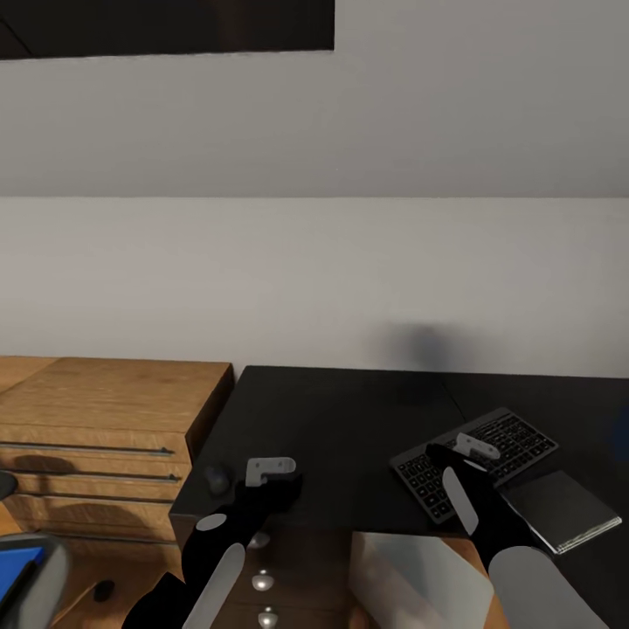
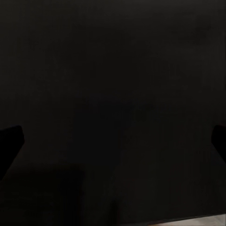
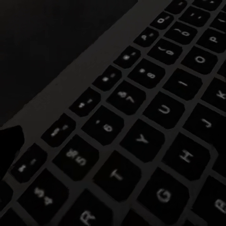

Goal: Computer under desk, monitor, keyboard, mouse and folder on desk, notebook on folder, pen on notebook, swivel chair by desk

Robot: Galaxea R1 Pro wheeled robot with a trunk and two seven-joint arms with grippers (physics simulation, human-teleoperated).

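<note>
The glossy black desk fills the middle and right of the head view. On it lies the dark keyboard, and the grey notebook rests against its near right side. My right gripper hovers just over the keyboard's near end; the right wrist view is close on the keys, one fingertip at the frame's edge, open. My left gripper is low over the desk's front left corner, open, with bare desk top between its fingertips. A small dark rounded thing, likely the mouse, sits beside it. The blue folder lies on the swivel chair.
A wooden drawer chest stands against the desk's left end. Below the desk's front edge are a dark cabinet with round knobs and the light grey computer. A plain wall runs behind the desk.
</note>
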